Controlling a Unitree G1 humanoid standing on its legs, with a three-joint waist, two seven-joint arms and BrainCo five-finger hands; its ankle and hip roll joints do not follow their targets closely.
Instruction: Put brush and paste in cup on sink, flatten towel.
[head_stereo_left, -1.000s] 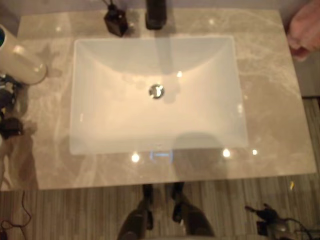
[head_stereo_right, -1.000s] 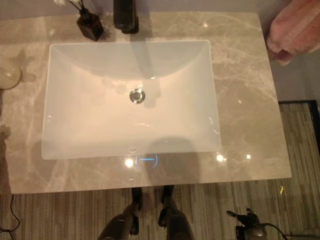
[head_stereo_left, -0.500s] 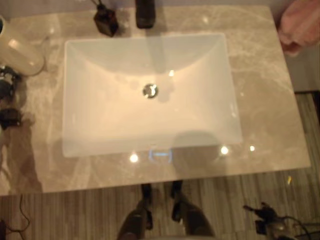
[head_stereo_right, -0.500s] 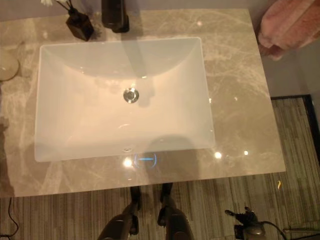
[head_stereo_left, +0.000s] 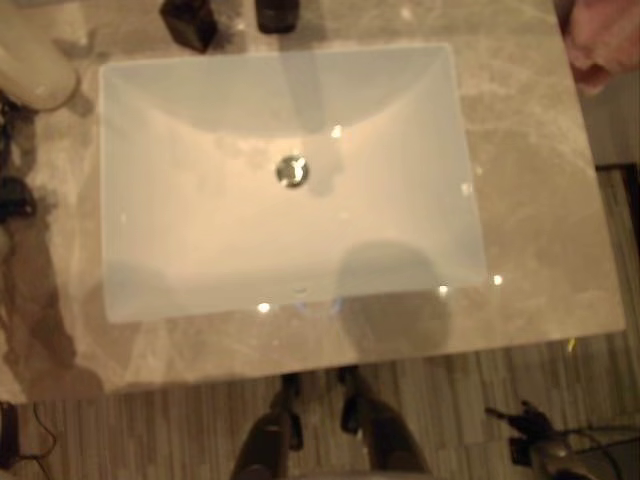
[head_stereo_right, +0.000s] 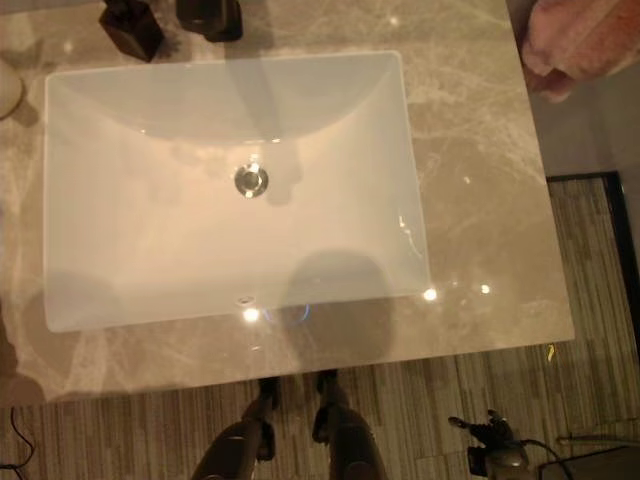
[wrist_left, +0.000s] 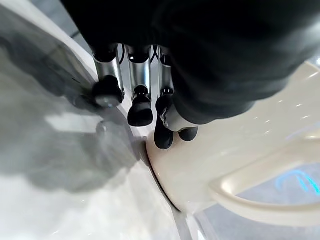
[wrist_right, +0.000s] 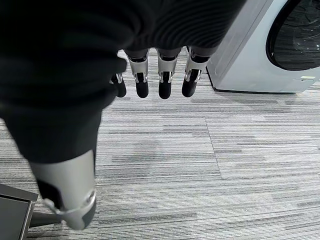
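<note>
A cream cup (head_stereo_left: 35, 75) stands on the marble counter (head_stereo_left: 540, 250) at the far left, beside the white sink (head_stereo_left: 200, 230). In the left wrist view my left hand (wrist_left: 139, 75) holds the cup (wrist_left: 225, 155), its fingers closed around it and its dark tips resting against the cup's side. A bunched pink towel (head_stereo_right: 580, 40) hangs just beyond the counter's far right corner. My right hand (wrist_right: 165, 75) hangs over the striped floor with straight fingers, holding nothing. Dark shapes (head_stereo_left: 15, 195) sit at the counter's left edge near the cup; I cannot tell what they are.
A black faucet (head_stereo_right: 210, 15) and a black diffuser bottle (head_stereo_right: 130, 28) stand behind the sink. A silver drain (head_stereo_left: 291, 170) sits in the middle of the basin. A white washing machine (wrist_right: 280, 45) stands on the floor past my right hand.
The whole picture has shifted, so the camera has moved. The cup has moved back along the counter; the towel and the things behind the sink keep their places.
</note>
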